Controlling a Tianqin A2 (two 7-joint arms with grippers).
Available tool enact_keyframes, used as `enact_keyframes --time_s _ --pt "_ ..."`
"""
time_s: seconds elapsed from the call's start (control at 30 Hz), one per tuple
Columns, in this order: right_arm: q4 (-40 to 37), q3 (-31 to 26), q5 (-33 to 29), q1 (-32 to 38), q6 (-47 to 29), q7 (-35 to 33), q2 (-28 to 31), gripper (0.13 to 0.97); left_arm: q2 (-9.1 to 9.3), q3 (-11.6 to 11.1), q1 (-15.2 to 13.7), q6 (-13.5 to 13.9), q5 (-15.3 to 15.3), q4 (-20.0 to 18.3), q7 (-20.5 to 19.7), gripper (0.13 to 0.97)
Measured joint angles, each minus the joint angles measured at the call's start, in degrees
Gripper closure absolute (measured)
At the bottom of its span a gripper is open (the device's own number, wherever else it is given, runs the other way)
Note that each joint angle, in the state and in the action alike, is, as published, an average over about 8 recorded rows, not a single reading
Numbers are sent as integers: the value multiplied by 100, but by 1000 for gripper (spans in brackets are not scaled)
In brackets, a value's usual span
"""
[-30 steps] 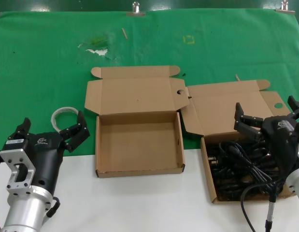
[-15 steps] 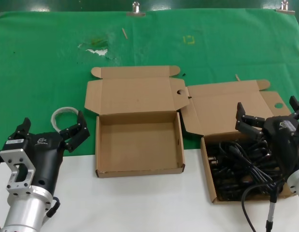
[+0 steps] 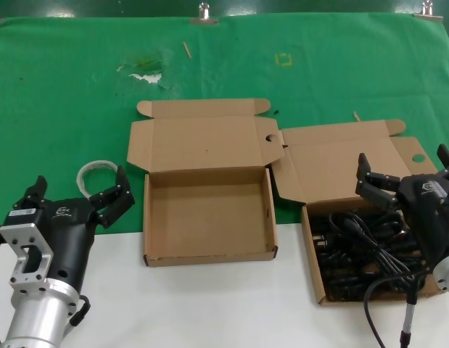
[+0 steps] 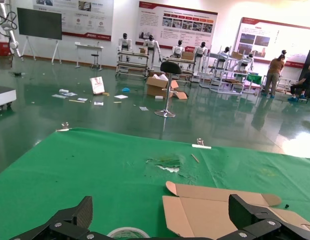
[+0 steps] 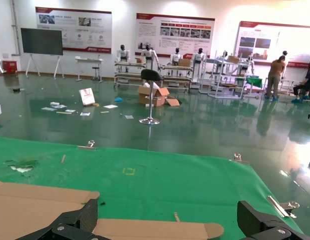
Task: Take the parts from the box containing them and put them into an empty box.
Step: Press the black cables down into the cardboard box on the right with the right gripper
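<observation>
Two shallow brown cardboard boxes lie open. The empty box [image 3: 207, 212] sits at the centre, lid back. The box with the black power cords [image 3: 358, 250] stands at the right, its wall [image 3: 313, 261] toward the centre. My right gripper [image 3: 407, 172] is open and empty, hovering over the far part of that box. My left gripper [image 3: 77, 194] is open and empty at the near left, left of the empty box. The left wrist view shows the empty box's lid [image 4: 205, 215]; the right wrist view shows the right box's lid flap [image 5: 155, 229].
A roll of clear tape [image 3: 96, 172] lies on the green cloth just beyond my left gripper, also seen in the left wrist view [image 4: 127, 233]. White residue [image 3: 144, 72] marks the cloth at the far left. The near table surface is white.
My right gripper has drifted slightly to the right and a little nearer over the cord box. The left arm has not moved.
</observation>
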Motion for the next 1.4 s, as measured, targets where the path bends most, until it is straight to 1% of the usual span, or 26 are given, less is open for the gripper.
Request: enact_keyframes --time_s 0.33,0.6,0.7,0.77,0.9,0.97,1.0,1.1,1.27,1.3,1.4 --pt "26 11 8 -21 18 13 4 129 0 0 0 0 0 0 0 198" --pt "99 -55 39 -84 18 44 42 129 1 1 0 0 0 0 0 326" --pt "156 -169 94 -136 53 76 129 129 2 1 0 -1 0 0 0 326" --pt "171 -281 161 -151 114 91 230 129 3 1 0 -1 0 0 0 374" --pt "139 -600 404 -125 312 88 556 129 4 1 0 -1 0 0 0 471" --pt "99 -783 557 -83 408 77 772 129 5 1 0 0 0 0 0 520" --pt "72 -874 633 -53 440 74 894 129 5 0 0 0 0 0 0 520" --pt "-24 -1113 812 65 439 92 1287 129 5 0 0 0 0 0 0 596" --pt "-233 -1352 888 361 49 248 1995 129 5 0 0 0 0 0 0 723" --pt "-278 -1378 875 435 -74 295 2137 129 5 0 0 0 0 0 0 723" --pt "-393 -1446 802 668 -477 468 2551 129 6 0 0 0 0 0 0 774"
